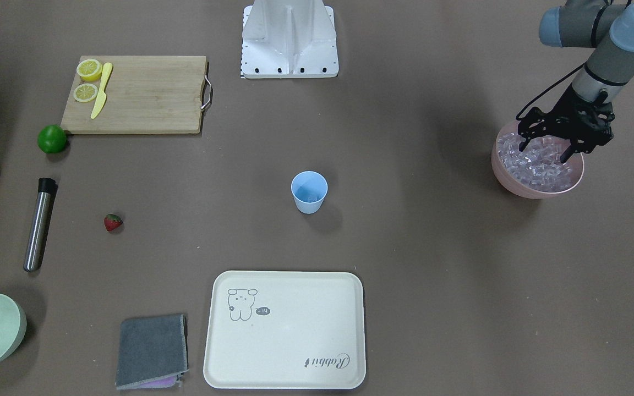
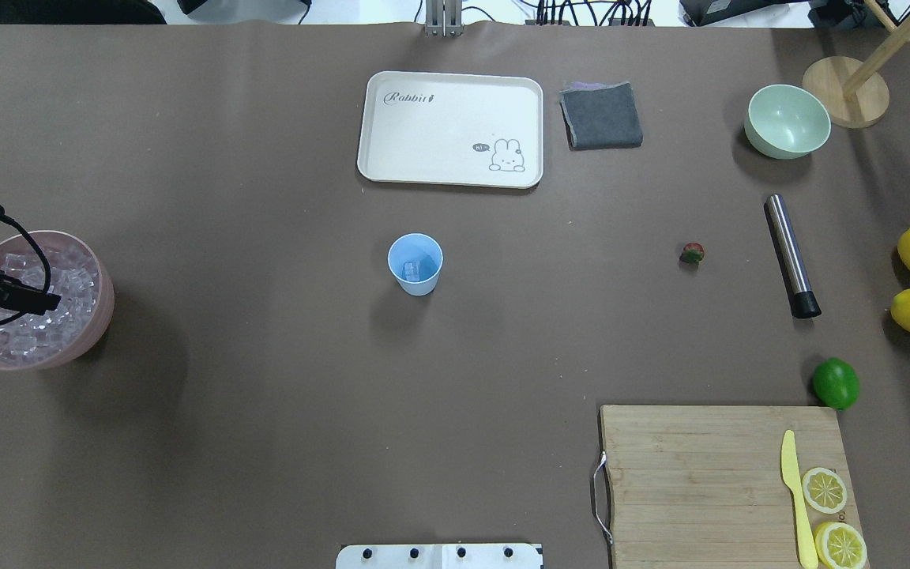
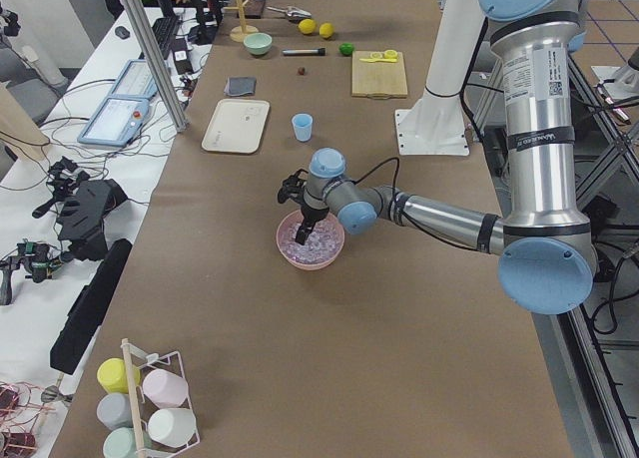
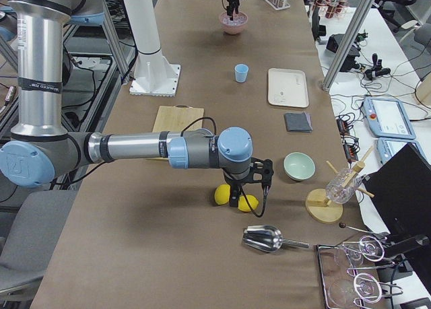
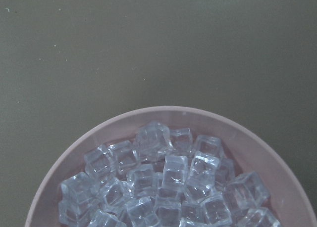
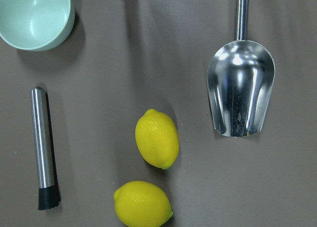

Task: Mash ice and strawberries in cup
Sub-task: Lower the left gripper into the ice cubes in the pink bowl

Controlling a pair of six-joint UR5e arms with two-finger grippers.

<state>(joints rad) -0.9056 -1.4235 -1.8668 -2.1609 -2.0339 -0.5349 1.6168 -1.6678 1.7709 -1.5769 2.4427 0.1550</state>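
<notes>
The pink bowl (image 1: 537,192) at the table's left edge is filled with ice (image 1: 537,168); the left gripper (image 1: 545,153) is held over it, fingers spread; one cube is seen in the light-blue cup (image 1: 309,203)

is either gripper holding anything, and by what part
Left gripper is open over the ice in the pink bowl, nothing gripped. Right gripper above the lemons: open, nothing gripped.
</notes>
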